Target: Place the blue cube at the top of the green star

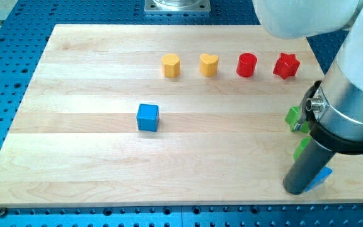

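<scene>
The blue cube [148, 117] sits alone left of the board's middle. A green block [292, 116] peeks out from behind the arm at the view's right; its shape is mostly hidden. A second green piece [301, 149] shows just below it, also mostly hidden. I cannot tell which is the green star. My rod comes down at the lower right and my tip [297, 189] rests near the board's bottom right corner, far right of the blue cube and below the green pieces.
A row near the view's top holds a yellow hexagon [171, 65], a yellow heart [208, 64], a red cylinder [247, 64] and a red star [286, 65]. A blue block [322, 178] lies partly hidden right of my tip. The arm's body covers the board's right edge.
</scene>
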